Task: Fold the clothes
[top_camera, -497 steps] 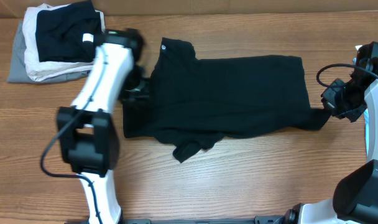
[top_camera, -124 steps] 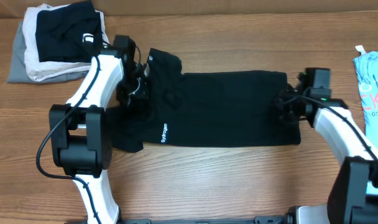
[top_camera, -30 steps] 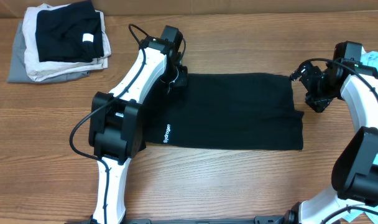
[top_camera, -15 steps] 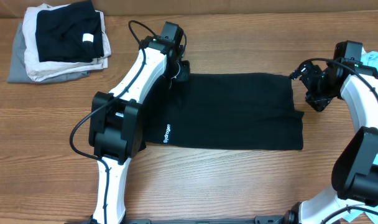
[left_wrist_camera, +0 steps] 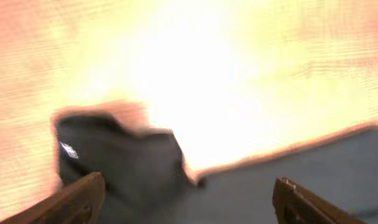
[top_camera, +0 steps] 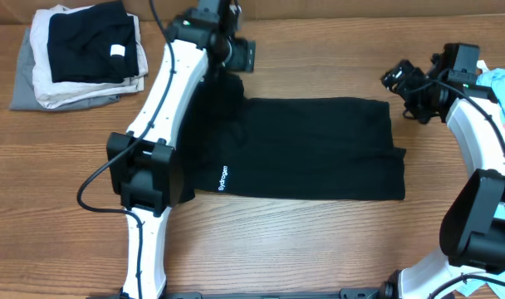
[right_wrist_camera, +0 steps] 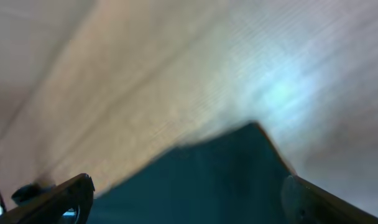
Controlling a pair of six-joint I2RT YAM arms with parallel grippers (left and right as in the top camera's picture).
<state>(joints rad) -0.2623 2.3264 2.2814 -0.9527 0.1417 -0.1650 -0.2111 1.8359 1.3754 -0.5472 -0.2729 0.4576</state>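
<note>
Scene: a wooden tabletop [top_camera: 302, 249] seen from above, with two white robot arms reaching in from the near edge.
Black garment [top_camera: 311, 149]: lies flat in the middle of the tabletop as a wide rectangle, with its left part hidden under the left arm. Small white lettering [top_camera: 222, 177] sits near its lower left.
Left pincer [top_camera: 240, 56]: hangs over bare wood just beyond the garment's far left corner. The blurred wrist view shows its two fingers spread wide with nothing pinched.
Right pincer [top_camera: 402, 83]: hangs over bare wood just past the far right corner. Its wrist view also shows fingers spread and empty, with a dark corner of cloth below.
Other things: a stack of folded clothes [top_camera: 78, 50] at the far left, and a light blue shirt [top_camera: 500, 91] at the right edge, both well apart from the garment.
Stage, as a judgement: the cloth looks partly folded into a long band, and a further fold across it seems to remain.
Risk: both wrist views are blurred, so either pincer could close beside an edge, or pinch only the top layer and peel the fold open.
Risk: uneven lifting by the two arms could skew the rectangle or bunch the soft cloth.
Risk: the left arm lies over the cloth and could drag it.
</note>
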